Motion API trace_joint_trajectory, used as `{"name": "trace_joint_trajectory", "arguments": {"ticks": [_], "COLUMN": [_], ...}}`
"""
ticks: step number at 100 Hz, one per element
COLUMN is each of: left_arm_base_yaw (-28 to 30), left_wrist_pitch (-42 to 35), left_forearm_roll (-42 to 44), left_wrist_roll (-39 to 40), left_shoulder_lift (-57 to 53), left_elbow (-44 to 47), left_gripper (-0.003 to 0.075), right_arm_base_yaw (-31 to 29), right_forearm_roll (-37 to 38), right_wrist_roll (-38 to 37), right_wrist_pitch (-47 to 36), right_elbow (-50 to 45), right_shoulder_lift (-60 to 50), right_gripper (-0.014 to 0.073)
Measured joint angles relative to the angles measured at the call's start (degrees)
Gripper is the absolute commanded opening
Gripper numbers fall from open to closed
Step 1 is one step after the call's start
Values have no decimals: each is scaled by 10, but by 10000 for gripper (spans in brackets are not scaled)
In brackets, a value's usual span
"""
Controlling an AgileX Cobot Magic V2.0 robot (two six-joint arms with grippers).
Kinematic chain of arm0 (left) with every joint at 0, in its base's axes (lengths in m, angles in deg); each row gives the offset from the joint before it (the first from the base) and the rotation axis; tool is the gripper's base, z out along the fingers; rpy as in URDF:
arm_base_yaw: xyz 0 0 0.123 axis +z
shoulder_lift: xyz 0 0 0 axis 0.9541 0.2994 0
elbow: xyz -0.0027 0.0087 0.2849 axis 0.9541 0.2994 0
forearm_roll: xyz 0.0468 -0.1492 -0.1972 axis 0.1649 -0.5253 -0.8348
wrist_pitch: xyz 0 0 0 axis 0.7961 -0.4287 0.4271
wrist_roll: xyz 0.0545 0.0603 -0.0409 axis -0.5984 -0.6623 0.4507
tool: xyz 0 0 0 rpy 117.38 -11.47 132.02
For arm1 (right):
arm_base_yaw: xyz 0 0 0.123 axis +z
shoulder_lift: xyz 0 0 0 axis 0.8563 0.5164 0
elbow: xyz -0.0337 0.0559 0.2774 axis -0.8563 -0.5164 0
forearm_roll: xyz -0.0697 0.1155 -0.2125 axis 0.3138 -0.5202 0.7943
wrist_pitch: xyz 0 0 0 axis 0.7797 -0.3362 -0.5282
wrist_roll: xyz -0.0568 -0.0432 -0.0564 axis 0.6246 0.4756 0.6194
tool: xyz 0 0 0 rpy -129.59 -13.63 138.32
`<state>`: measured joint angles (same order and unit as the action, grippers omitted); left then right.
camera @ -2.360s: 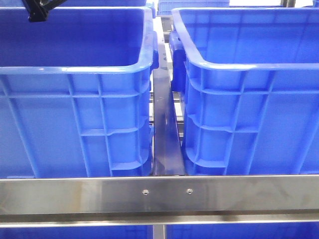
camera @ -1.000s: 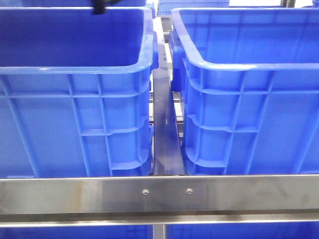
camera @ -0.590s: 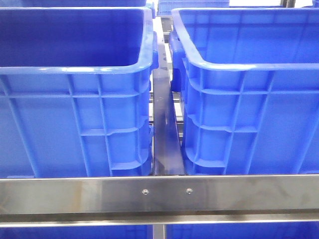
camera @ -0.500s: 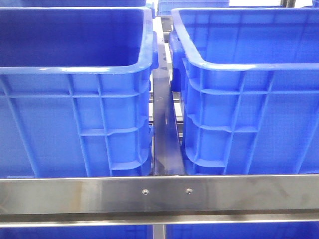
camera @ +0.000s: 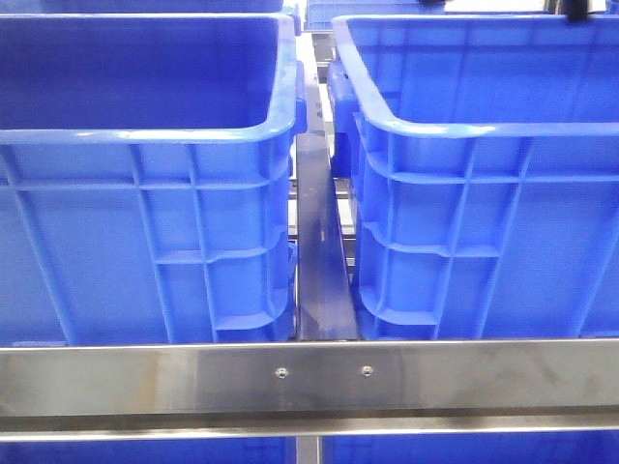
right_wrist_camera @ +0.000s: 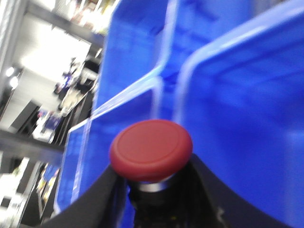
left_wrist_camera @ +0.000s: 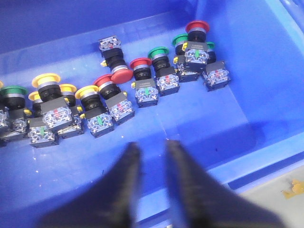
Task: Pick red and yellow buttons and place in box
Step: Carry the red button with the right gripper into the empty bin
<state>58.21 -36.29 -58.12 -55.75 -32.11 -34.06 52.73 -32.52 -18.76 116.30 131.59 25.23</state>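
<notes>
In the left wrist view several push buttons lie in a row on the floor of a blue bin (left_wrist_camera: 199, 118): red-capped ones (left_wrist_camera: 141, 63) (left_wrist_camera: 196, 26), yellow-capped ones (left_wrist_camera: 46, 80) (left_wrist_camera: 87, 91) and green-capped ones (left_wrist_camera: 158, 51). My left gripper (left_wrist_camera: 151, 148) hovers above the bin floor near the row, its fingers a little apart and empty. My right gripper (right_wrist_camera: 152, 187) is shut on the black body of a red mushroom button (right_wrist_camera: 151, 149) and holds it up beside blue bin walls. In the front view only a dark bit of the right arm (camera: 577, 10) shows.
Two tall blue bins stand side by side, left (camera: 145, 242) and right (camera: 484, 213), with a narrow metal rail (camera: 319, 261) between them. A steel crossbar (camera: 309, 377) runs along the front. The bin floors are hidden in the front view.
The dark arm part at the top left of the front view moved right and out of view. A dark bit now shows at the top right edge.
</notes>
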Motion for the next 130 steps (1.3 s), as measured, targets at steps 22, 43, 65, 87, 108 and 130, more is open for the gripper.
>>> {"name": "trace_joint_trajectory", "arguments": {"ticks": [22,43,65,87,108,130], "left_arm_base_yaw": [0,0,0,0,0,0], "left_wrist_pitch": [0,0,0,-1,-2,-2], "left_forearm_roll": [0,0,0,0,0,0], "left_wrist_roll": [0,0,0,0,0,0], "left_shoulder_lift": [0,0,0,0,0,0], "left_elbow": [0,0,0,0,0,0], "left_gripper": [-19,-19,-19,-19,-19,-19], "right_arm_base_yaw": [-34,-39,-39,-39,-39,-39], "right_forearm_roll": [2,-5,-77,-95,-96,-98], "right_wrist_roll": [0,0,-1,-17,-23,-26], "right_wrist_pitch": [-82,-156,-184,-186,-184,-182], "right_elbow": [-14,-14,-14,-14,-14,-14], "right_shoulder_lift": [1,45,117,175,191,191], "right_gripper": [202,202,202,204,206,451]}}
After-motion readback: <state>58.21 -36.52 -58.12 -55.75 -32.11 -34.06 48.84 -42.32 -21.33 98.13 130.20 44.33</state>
